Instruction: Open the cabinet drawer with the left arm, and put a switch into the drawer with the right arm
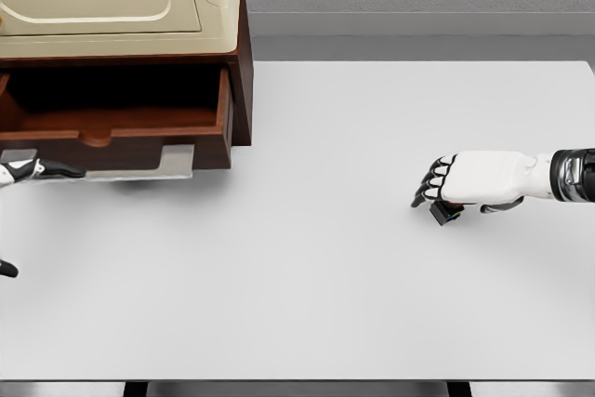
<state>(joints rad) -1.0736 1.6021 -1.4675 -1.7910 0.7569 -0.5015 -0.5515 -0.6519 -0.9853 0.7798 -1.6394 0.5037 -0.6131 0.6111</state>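
A wooden cabinet (240, 90) with a cream top stands at the table's back left. Its drawer (121, 127) is pulled out, showing a dark hollow inside, with a silver handle (178, 161) on the front. My left hand (28, 172) shows only at the left edge, just in front of the drawer, fingers spread and holding nothing. My right hand (439, 196) lies low over the table at the right, its fingers curled down around a small dark switch (448, 216) that peeks out beneath the palm.
The white table (307, 285) stretches wide between the drawer and my right hand. A grey wall runs behind the table's far edge.
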